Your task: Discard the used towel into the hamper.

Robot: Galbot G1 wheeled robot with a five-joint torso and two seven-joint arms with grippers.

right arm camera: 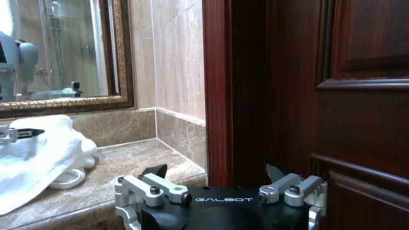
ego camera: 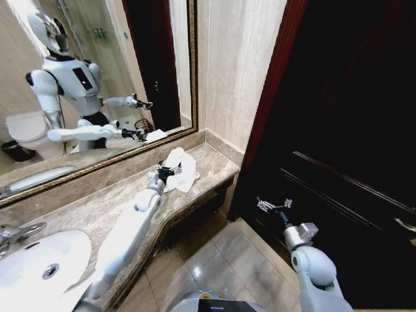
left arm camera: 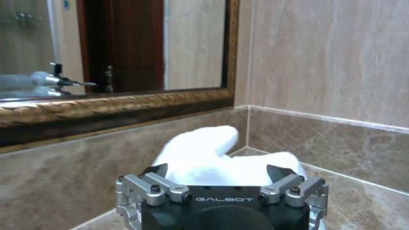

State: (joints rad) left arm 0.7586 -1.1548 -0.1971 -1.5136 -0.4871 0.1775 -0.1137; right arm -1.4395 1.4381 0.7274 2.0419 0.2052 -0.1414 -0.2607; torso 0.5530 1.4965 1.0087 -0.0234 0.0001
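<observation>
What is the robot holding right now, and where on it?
Nothing. The left gripper is open just before the white towel; the right gripper is open and empty.

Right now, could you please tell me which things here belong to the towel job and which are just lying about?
Job:
white towel on the counter
left gripper, open at the towel

Lying about:
sink
faucet
mirror
door
right gripper, idle, open, near the door

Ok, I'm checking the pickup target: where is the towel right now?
In the head view the white towel lies bunched on the stone counter, at its far end near the wall corner, below the mirror, with the left end effector at it.
</observation>
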